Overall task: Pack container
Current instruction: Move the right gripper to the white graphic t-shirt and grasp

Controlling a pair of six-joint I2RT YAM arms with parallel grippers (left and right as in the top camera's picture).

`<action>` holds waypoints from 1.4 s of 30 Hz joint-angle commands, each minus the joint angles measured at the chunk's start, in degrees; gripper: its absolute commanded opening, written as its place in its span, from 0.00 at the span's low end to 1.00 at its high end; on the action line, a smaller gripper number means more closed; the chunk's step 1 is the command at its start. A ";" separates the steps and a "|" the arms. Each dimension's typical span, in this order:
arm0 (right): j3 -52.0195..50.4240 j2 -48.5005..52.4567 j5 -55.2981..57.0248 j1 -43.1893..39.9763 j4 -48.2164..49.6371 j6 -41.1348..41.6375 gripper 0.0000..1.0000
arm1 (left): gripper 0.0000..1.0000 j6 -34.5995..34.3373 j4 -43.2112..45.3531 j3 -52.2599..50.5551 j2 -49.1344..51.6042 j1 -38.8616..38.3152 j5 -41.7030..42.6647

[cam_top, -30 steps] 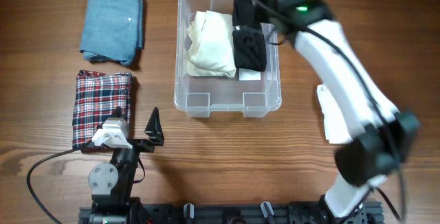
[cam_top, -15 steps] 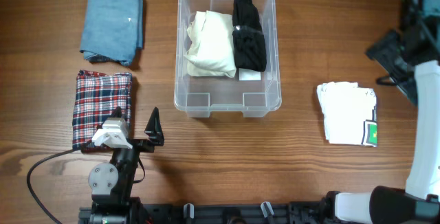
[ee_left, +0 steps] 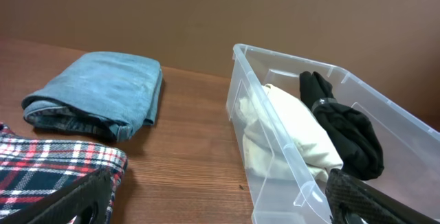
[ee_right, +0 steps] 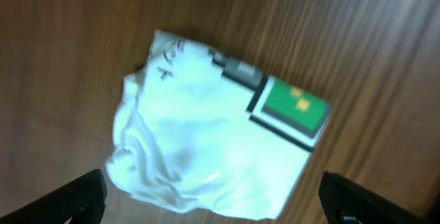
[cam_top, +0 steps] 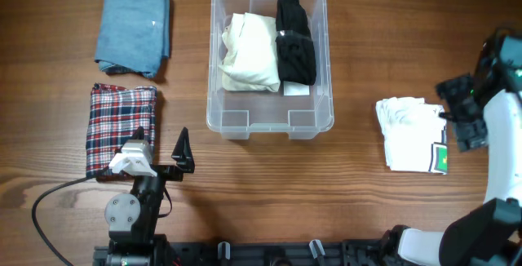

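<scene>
The clear plastic container [cam_top: 214, 70] stands at the table's back centre and holds a cream cloth [cam_top: 249, 52] and a black cloth [cam_top: 295, 42]. It also shows in the left wrist view [ee_left: 237, 66], with both cloths inside. My right gripper [cam_top: 453, 117] is open and empty, just right of and above a folded white cloth with a green label [cam_top: 410, 134]. In the right wrist view that cloth [ee_right: 206, 141] lies ahead of the open right gripper [ee_right: 216, 207]. My left gripper [cam_top: 161, 148] is open and empty near the table's front edge, and it shows wide open in its own view [ee_left: 220, 210].
A folded blue denim cloth [cam_top: 133, 33] lies at the back left, also in the left wrist view [ee_left: 96, 93]. A folded red plaid cloth [cam_top: 121, 127] lies beside the left gripper. Bare wood separates the container from the white cloth.
My right arm has left the container, swung to the far right and come down beside the white cloth. The black cloth stays in the container. The left arm has not moved.
</scene>
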 commanded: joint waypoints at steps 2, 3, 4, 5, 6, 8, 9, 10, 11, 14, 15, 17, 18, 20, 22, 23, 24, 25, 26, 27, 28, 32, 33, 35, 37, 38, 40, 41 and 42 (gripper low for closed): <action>-8.39 -0.26 -4.42 -0.13 5.27 0.02 1.00 | 1.00 -0.13 -0.15 -0.35 -0.31 0.33 -0.33; -9.75 -0.22 -4.44 -0.13 6.58 0.15 1.00 | 1.00 -0.13 -0.15 -0.35 -0.31 0.33 -0.33; -10.99 -0.22 -4.50 -0.13 7.63 0.66 1.00 | 1.00 -0.13 -0.13 -0.35 -0.31 0.33 -0.33; -12.20 -0.17 -4.66 -0.13 8.74 1.40 1.00 | 1.00 -0.13 -0.13 -0.35 -0.31 0.33 -0.33; -13.97 -0.17 -5.11 -0.13 10.75 1.49 1.00 | 1.00 -0.13 -0.13 -0.35 -0.31 0.33 -0.33; -16.50 -0.17 -5.95 -0.13 14.14 1.49 1.00 | 1.00 -0.11 -0.15 -0.35 -0.31 0.33 -0.33; -18.23 -0.13 -6.38 -0.13 16.57 1.46 1.00 | 1.00 -0.13 -0.13 -0.35 -0.31 0.33 -0.33; -19.71 -0.11 -6.56 -0.13 18.38 1.51 1.00 | 1.00 -0.13 -0.13 -0.35 -0.31 0.33 -0.33; -20.68 -0.11 -6.67 -0.13 19.56 1.53 1.00 | 1.00 -0.13 -0.15 -0.35 -0.31 0.33 -0.33; -22.67 -0.11 -7.37 -0.13 22.01 1.46 1.00 | 1.00 -0.13 -0.13 -0.35 -0.31 0.33 -0.33; -23.32 -0.11 -7.17 -0.13 22.84 1.36 1.00 | 1.00 -0.11 -0.13 -0.35 -0.31 0.33 -0.33; -24.11 -0.07 -7.17 -0.13 24.11 1.33 1.00 | 1.00 -0.13 -0.13 -0.35 -0.31 0.33 -0.33; -24.17 0.17 -7.21 -0.13 24.61 1.31 1.00 | 1.00 -0.13 -0.13 -0.35 -0.31 0.33 -0.33; -24.20 0.22 -7.41 -0.09 24.94 1.31 1.00 | 1.00 -0.13 -0.13 -0.35 -0.31 0.33 -0.33; -24.20 0.22 -7.41 -0.04 25.55 1.29 1.00 | 1.00 -0.13 -0.13 -0.35 -0.31 0.33 -0.35; -24.20 0.22 -7.41 0.00 25.92 1.29 1.00 | 1.00 -0.13 -0.13 -0.35 -0.31 0.33 -0.33; -24.20 0.22 -7.43 0.11 26.21 1.31 1.00 | 1.00 -0.13 -0.13 -0.35 -0.31 0.33 -0.33; -24.20 0.22 -7.76 0.24 26.49 1.27 1.00 | 1.00 -0.11 -0.13 -0.35 -0.31 0.33 -0.33; -24.20 0.22 -8.39 0.42 26.69 0.98 1.00 | 1.00 -0.11 -0.13 -0.35 -0.31 0.33 -0.33; -24.20 0.22 -9.42 0.68 27.10 -0.28 1.00 | 1.00 -0.13 -0.13 -0.35 -0.31 0.33 -0.33; -24.20 0.22 -9.97 0.94 27.39 -0.81 1.00 | 1.00 -0.13 -0.13 -0.35 -0.31 0.33 -0.33; -24.20 0.22 -10.40 2.89 27.87 -2.56 1.00 | 1.00 -0.13 -0.13 -0.35 -0.31 0.33 -0.33; -24.20 0.22 -10.40 3.34 27.98 -3.15 1.00 | 1.00 -0.11 -0.13 -0.35 -0.31 0.33 -0.33; -24.20 0.22 -10.40 4.63 27.45 -3.23 1.00 | 1.00 -0.13 -0.13 -0.35 -0.31 0.33 -0.33; -24.20 0.22 -10.40 5.29 26.95 -3.21 1.00 | 1.00 -0.13 -0.15 -0.35 -0.31 0.33 -0.33; -24.28 0.22 -10.43 5.81 26.60 -3.19 1.00 | 1.00 -0.13 -0.13 -0.35 -0.31 0.33 -0.33; -24.44 0.22 -10.40 6.34 26.34 -3.21 1.00 | 1.00 -0.11 -0.13 -0.35 -0.31 0.33 -0.33; -24.59 0.22 -10.45 6.49 26.34 -3.23 1.00 | 1.00 -0.13 -0.15 -0.35 -0.31 0.33 -0.33; -24.81 0.22 -10.45 6.60 26.51 -3.21 1.00 | 1.00 -0.13 -0.13 -0.35 -0.31 0.33 -0.33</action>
